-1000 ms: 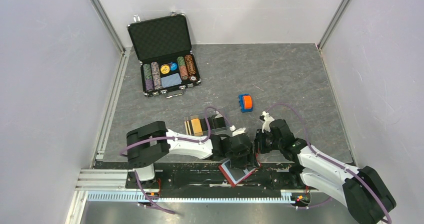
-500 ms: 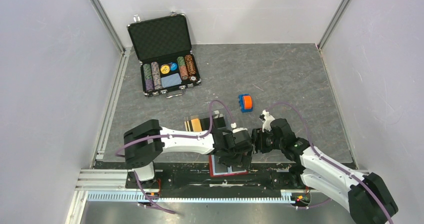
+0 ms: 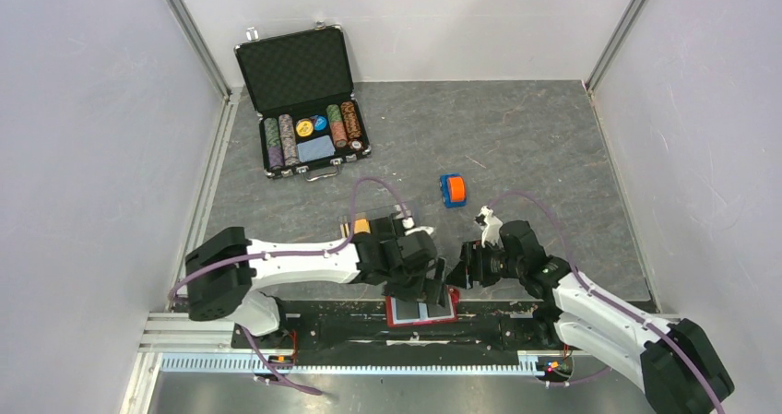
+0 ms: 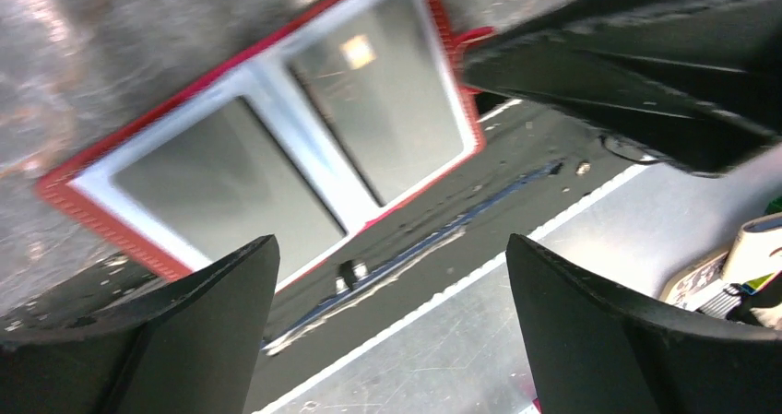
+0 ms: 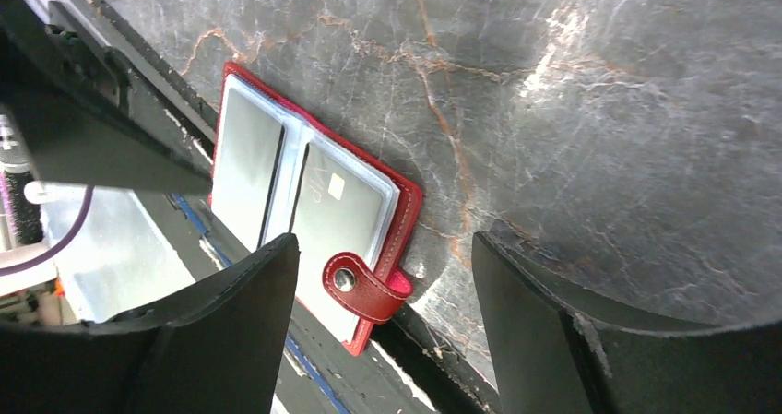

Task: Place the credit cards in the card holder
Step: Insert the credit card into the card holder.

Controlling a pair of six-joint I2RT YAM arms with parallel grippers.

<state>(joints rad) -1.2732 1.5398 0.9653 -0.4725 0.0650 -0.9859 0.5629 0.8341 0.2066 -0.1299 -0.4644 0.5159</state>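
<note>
The clear card holder (image 3: 354, 226) stands just behind my left arm, which covers most of it. An orange-gold credit card (image 3: 362, 225) shows inside it. A small red wallet (image 3: 421, 310) lies open and flat at the table's near edge, its clear pockets (image 4: 277, 147) facing up and its snap tab (image 5: 362, 285) curling off one side. My left gripper (image 3: 433, 289) hovers open over the wallet (image 4: 83, 202) with nothing between its fingers (image 4: 392, 331). My right gripper (image 3: 464, 271) is open too (image 5: 383, 331), just right of the wallet (image 5: 304, 207), and the tab lies loose between its fingers.
A black chip briefcase (image 3: 304, 100) stands open at the back left, holding rows of chips and a pale blue card. A small blue and orange object (image 3: 453, 190) lies mid-table. A black ledge and metal rail (image 3: 369, 363) run along the near edge, under the wallet's front.
Both grippers have opened and let go of the red wallet. It was tilted up between them and now lies flat and open. The left gripper has drawn back to the left.
</note>
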